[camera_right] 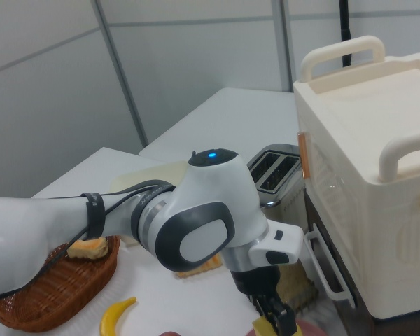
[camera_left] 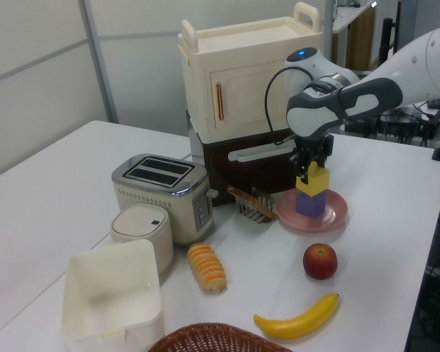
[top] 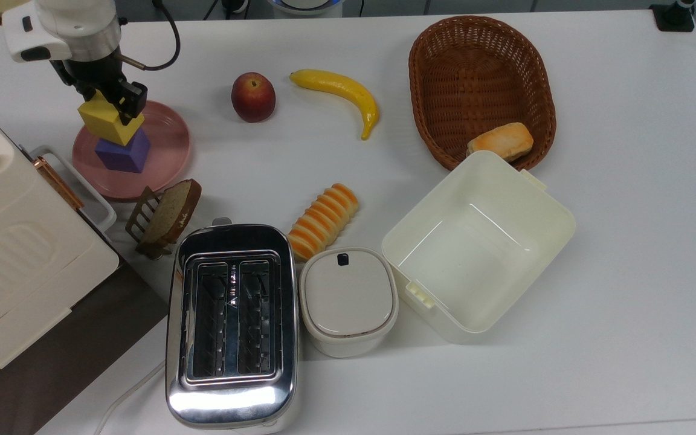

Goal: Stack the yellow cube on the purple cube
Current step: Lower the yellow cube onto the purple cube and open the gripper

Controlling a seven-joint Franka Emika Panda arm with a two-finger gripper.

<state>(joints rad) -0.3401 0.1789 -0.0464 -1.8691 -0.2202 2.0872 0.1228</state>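
Observation:
The yellow cube is clamped in my gripper, which is shut on it from above. It sits directly over the purple cube and, in the left view, the yellow cube looks as if it touches the top of the purple cube. The purple cube stands on a pink plate at the top view's left. In the left view my gripper points straight down. The right view has my gripper at the bottom edge with a corner of the yellow cube.
An apple and a banana lie to the plate's right in the top view. A toast rack with a bread slice and a toaster stand below it, a cream cabinet to its left. Further right are a wicker basket and an open cream box.

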